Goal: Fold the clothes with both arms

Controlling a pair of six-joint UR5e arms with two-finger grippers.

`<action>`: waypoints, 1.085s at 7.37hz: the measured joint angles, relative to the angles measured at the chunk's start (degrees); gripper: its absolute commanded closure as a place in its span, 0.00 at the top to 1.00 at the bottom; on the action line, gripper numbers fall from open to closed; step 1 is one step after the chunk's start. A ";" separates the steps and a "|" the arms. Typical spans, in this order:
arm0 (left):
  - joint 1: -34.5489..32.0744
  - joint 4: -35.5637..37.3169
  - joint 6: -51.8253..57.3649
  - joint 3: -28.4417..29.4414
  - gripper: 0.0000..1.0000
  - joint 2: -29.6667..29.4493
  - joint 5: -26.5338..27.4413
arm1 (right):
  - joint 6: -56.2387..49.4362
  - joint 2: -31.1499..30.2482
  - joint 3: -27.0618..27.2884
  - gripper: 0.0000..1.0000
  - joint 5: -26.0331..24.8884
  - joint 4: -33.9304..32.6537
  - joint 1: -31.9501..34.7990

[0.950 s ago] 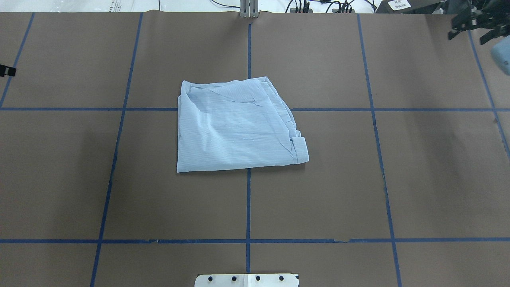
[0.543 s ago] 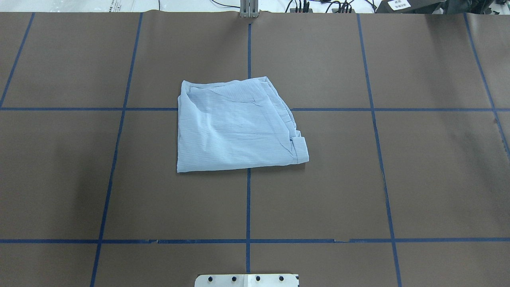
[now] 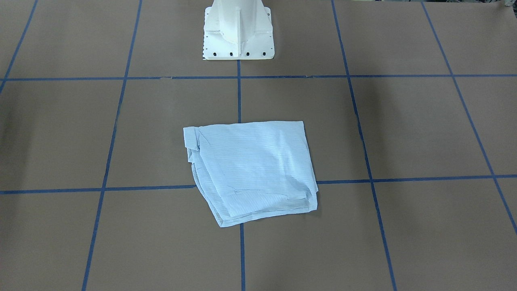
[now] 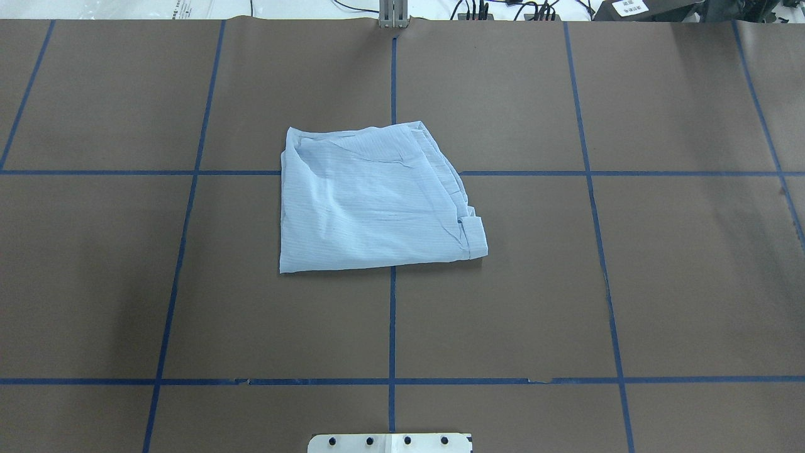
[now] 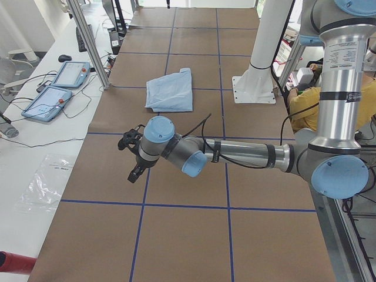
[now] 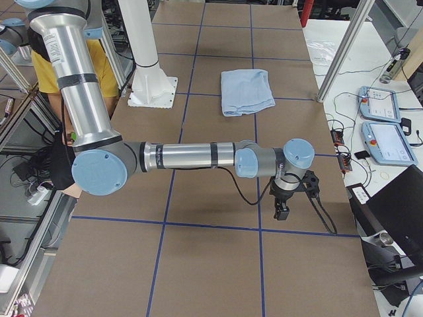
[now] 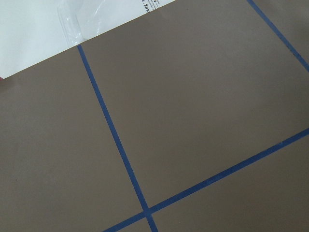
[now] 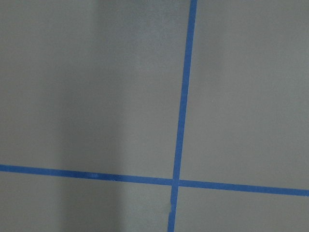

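The clothes are one light-blue pinstriped shirt lying folded into a rough square at the table's middle, also seen in the front view and small in both side views. Nothing touches it. My left gripper hangs over the table's left end, far from the shirt. At the opposite end, equally far off, is my right gripper. Both show only in the side views, and both are open. The wrist views show brown paper and blue tape lines, the left one also part of the white bench.
The white pedestal base stands at the robot's side of the table. Teach pendants lie on the white bench beyond the table's far edge, beside an aluminium post. A person in yellow sits behind the robot.
The right gripper left the overhead view's top right corner and the left one its left edge. The shirt has not moved.
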 measured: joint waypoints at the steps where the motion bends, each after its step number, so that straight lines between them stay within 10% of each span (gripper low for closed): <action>1: 0.00 0.26 -0.13 0.04 1.00 0.10 -0.24 | 0.06 -0.19 0.28 1.00 -0.13 0.01 0.00; 8: -0.28 0.38 -0.40 -4.52 1.00 5.64 -7.45 | 0.21 -11.17 15.93 1.00 1.11 -0.16 0.00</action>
